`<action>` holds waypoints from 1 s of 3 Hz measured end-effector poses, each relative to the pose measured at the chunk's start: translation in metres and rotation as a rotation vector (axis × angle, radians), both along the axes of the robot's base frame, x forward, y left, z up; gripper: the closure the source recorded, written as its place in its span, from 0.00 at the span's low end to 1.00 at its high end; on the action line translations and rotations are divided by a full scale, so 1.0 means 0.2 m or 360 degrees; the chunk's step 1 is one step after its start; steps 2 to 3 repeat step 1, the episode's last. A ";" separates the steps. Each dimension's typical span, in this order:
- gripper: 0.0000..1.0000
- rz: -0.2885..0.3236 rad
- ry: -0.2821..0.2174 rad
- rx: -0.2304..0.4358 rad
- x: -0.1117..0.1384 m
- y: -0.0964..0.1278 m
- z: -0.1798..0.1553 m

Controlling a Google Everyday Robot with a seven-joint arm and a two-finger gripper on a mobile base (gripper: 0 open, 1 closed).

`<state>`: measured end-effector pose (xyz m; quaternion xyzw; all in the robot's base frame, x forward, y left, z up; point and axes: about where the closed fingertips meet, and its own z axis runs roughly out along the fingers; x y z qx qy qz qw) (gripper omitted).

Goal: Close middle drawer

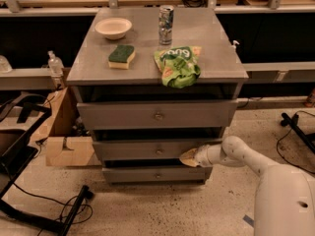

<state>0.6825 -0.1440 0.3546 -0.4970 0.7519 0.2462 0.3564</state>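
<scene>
The grey cabinet [78, 68] has three drawers. The middle drawer [133, 150] has a wide low grey front with a small round knob [158, 151] at its centre, and it stands pulled out a little. My gripper [189, 157] reaches in from the right on the white arm [236, 154]. Its tan tip touches the right part of the middle drawer's front. The top drawer [123, 114] above also juts out. The bottom drawer [133, 174] sits further back.
On the cabinet top are a white bowl [113, 27], a green sponge [121, 56], a can [166, 18] and a green chip bag [178, 64]. A cardboard box [64, 141] stands on the floor to the left. Black cables and a stand [29, 181] lie at front left.
</scene>
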 end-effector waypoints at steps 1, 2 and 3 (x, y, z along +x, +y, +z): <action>1.00 0.0000 0.0000 0.0000 0.00 0.00 0.00; 1.00 0.0000 0.0000 0.0000 0.00 0.00 0.00; 1.00 0.0000 0.0000 0.0000 0.00 0.00 0.00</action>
